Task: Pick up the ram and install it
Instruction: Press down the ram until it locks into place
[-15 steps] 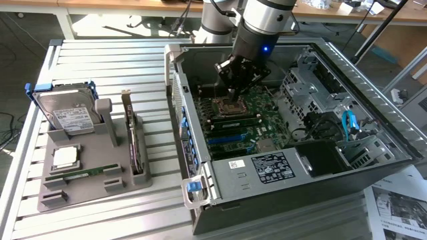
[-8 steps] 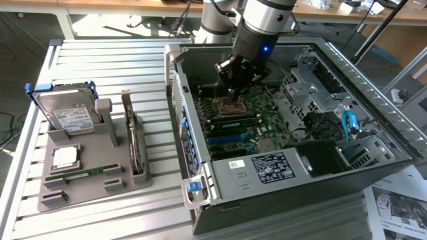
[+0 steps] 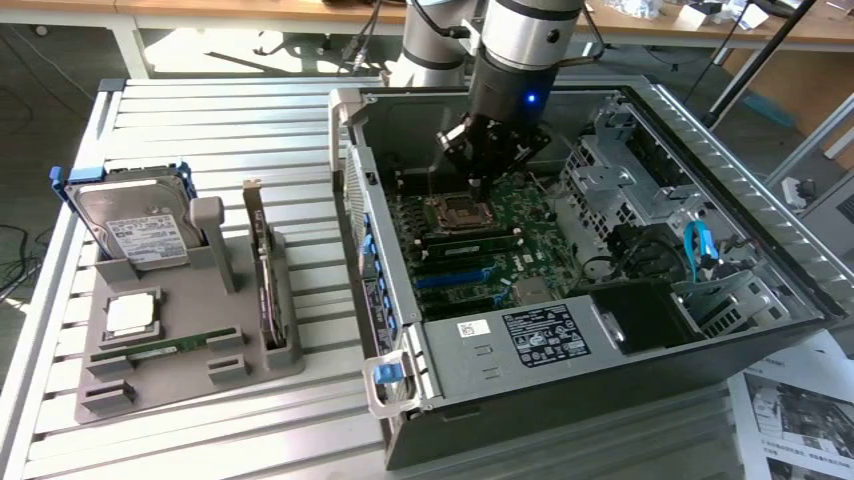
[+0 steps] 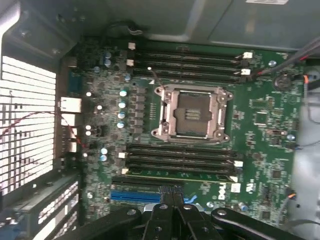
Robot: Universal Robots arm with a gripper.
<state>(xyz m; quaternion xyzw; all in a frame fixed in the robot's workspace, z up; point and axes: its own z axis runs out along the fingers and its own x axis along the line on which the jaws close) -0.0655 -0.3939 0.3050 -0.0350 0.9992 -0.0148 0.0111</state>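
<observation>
Currently the hand (image 3: 483,185) hovers closed and empty inside the computer case (image 3: 641,330) above the motherboard's CPU socket (image 4: 192,111), while the ram (image 3: 171,347) lies far off to the exterior view's left, flat in the gray holder (image 3: 187,300) on the surface, long axis roughly left-right.

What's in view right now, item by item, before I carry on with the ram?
Ram: two, green, one lying flat in the grey holder, one seated in a motherboard slot.
Grey holder: one, on the slatted table.
Hard drive: one, silver, standing in the holder.
Processor chip: one, silver, flat on the holder.
Expansion card: one, dark, upright in the holder.
Computer case: one, grey, open.
Motherboard: one, green, inside the case.
CPU socket: one, empty.
Gripper: one, black, shut, above the socket.
</observation>
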